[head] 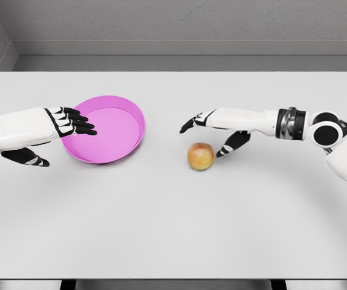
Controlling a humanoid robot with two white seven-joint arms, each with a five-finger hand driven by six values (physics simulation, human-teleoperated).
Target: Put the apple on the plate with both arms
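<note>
A yellow-red apple [201, 156] sits on the white table [173, 223] right of centre. My right hand [213, 134] hovers just above and behind it, open, the fingers [188, 125] reaching left and the thumb [231, 145] hanging down close to the apple's right side. A round pink plate [122, 115] lies to the left of centre. My left hand [55, 136] is at the plate's left rim, open, its black fingertips [83, 124] over the rim and the thumb [28, 158] spread below.
The table's far edge stands clear of a grey wall at the back. Its front edge [173, 279] runs along the bottom of the view.
</note>
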